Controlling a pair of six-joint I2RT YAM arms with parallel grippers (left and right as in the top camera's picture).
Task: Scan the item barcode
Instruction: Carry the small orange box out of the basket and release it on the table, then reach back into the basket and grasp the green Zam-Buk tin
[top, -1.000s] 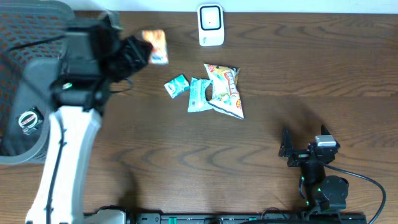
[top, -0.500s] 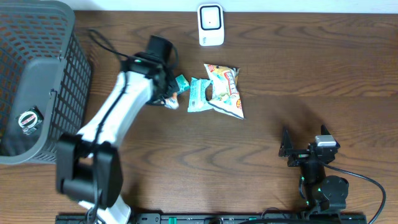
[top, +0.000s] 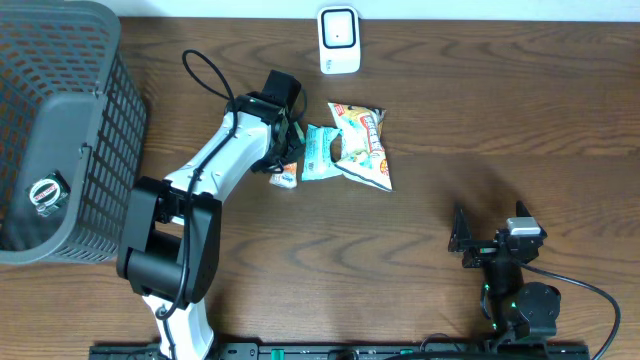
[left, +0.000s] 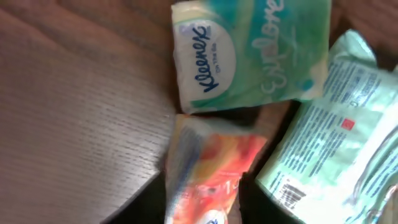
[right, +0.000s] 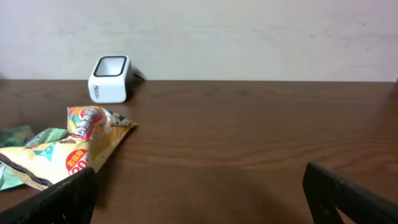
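An orange tissue packet (left: 208, 168) lies on the table between my left gripper's (left: 199, 208) dark fingers, and the image is blurred there. From overhead the packet (top: 284, 178) rests just below the left gripper (top: 283, 160), whose jaws stand slightly apart around it. A Kleenex tissue pack (left: 249, 50) lies just beyond, and a teal wipes pack (left: 329, 143) with a barcode (left: 289, 193) lies to the right. The white scanner (top: 339, 40) stands at the table's far edge. My right gripper (right: 199, 199) rests open and empty near the front right (top: 463, 240).
A yellow snack bag (top: 362, 145) overlaps the teal pack (top: 320, 152). A dark mesh basket (top: 60, 130) fills the left side. The right wrist view shows the scanner (right: 109, 79) and the snack bag (right: 68, 152) to the left.
The left arm swung from beside the basket to the pile, carrying the orange packet down next to the tissue pack. Its jaws have parted. The right arm has not moved.
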